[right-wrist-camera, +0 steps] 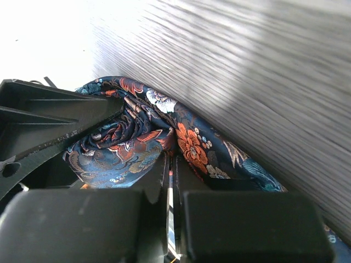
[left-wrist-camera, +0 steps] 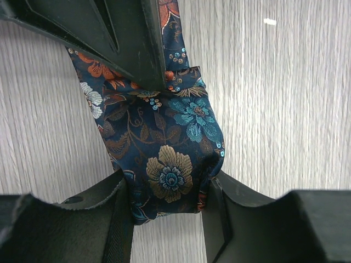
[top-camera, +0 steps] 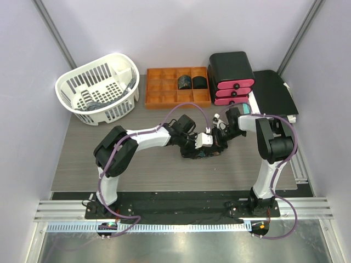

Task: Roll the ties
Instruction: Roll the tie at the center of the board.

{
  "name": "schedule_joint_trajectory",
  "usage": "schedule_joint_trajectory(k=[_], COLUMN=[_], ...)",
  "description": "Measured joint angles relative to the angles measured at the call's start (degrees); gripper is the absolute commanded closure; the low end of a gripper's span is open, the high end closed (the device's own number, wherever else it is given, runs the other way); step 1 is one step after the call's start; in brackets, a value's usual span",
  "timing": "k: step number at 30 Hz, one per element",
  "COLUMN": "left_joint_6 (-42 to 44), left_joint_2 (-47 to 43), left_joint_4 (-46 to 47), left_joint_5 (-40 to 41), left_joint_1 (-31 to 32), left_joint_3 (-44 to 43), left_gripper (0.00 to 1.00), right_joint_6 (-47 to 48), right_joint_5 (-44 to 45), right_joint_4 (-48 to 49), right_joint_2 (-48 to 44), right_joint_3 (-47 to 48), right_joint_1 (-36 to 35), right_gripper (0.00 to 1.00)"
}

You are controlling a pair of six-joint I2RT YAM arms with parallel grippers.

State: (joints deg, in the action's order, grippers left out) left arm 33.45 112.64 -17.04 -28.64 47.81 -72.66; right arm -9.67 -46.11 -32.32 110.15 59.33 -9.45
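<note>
- Grey wood-grain table (top-camera: 82, 159), evenly lit.
- Pale lilac walls (top-camera: 175, 27) behind the table and at both its sides.
- Black drawers (top-camera: 233, 76) with pink fronts on the table's far right.
- Metal rails (top-camera: 181, 209) along the table's near edge.

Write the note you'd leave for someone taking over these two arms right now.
Jaws of the left gripper: shut on the tie, a partly rolled bundle at mid-table.
Jaws of the right gripper: shut, apparently pinching the same tie's fabric at the tips.
Done: two rolled ties sit in the middle row of the orange tray.
Left: finish this roll, then probably tray it. The white basket holds something dark; whether it is more ties is unclear.
</note>
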Motion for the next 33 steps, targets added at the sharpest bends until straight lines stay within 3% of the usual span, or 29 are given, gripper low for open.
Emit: schedule_joint_trajectory(k=[2, 4, 5, 16, 33], left_joint_6=[0.09, 0.02, -0.22, -7.93, -15.52], left_joint_2=[-0.39, -0.85, -1.25, -4.55, 0.44], left_joint_4=[-1.11, -1.81, -1.86, 0.81, 4.42], left_joint_5=[-0.07, -0.15, -0.22, -0.13, 0.11], left_joint_1=[-0.44, -1.09, -1.42, -2.19, -0.59], left_joint_3=[0.07, 0.42, 0.81, 4.44, -0.94], left_gripper=[0.68, 0.54, 0.53, 0.53, 0.55], right_joint_6=[-0.70, -1.49, -1.86, -5.14, -7.04], right_joint_5=[-0.04, 0.04, 0.15, 0.98, 0.50], right_joint_4=[1.05, 2.10, 2.58, 5.29, 4.70], right_joint_2=[0.00, 0.02, 0.02, 0.28, 1.27], right_joint_3=[-0.22, -0.31, -0.31, -0.26, 0.46], right_joint_1=[-0.81, -1.75, -2.27, -5.51, -5.49], right_gripper=[0.99, 0.99, 0.99, 0.99, 0.99])
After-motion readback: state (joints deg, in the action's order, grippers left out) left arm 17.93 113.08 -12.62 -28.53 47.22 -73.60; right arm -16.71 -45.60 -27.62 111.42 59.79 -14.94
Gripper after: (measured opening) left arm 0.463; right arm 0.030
